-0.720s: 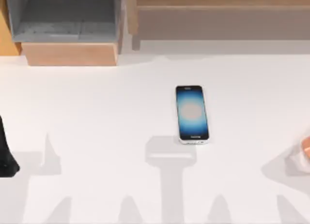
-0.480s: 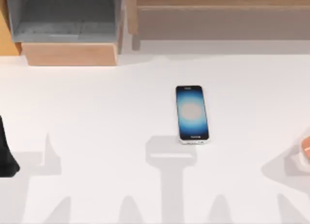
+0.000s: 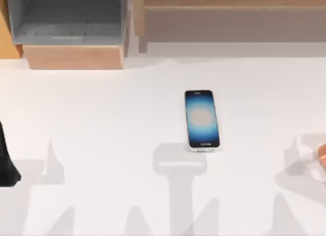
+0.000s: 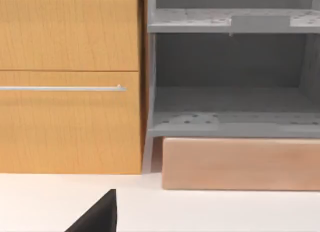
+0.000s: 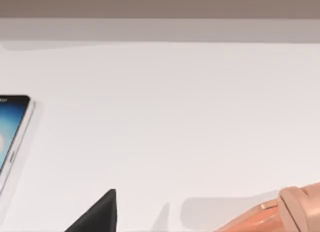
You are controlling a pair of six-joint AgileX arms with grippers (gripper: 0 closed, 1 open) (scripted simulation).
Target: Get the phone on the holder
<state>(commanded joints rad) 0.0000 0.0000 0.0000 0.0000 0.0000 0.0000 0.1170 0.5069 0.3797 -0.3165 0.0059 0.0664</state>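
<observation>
The phone (image 3: 202,120) lies flat on the white table near the middle, its blue screen up and its long side running front to back. Its corner (image 5: 12,129) also appears in the right wrist view. A peach-orange piece, apparently the holder (image 3: 322,155), pokes in at the table's right edge, well right of the phone, and shows again as the holder (image 5: 295,209) in the right wrist view. A dark part of my left arm (image 3: 6,162) rests at the left edge, far from the phone. One black fingertip (image 4: 100,217) shows in the left wrist view and one fingertip (image 5: 100,217) in the right wrist view.
A grey open shelf unit on a pale wooden base (image 3: 74,56) stands at the back left, beside an orange wooden cabinet (image 4: 70,81). A long brown wooden bench (image 3: 229,19) runs along the back right. White tabletop lies all around the phone.
The shadows at the table's front right have shifted, and about as much of the peach piece shows at the right edge as before. The phone and the left arm have not moved.
</observation>
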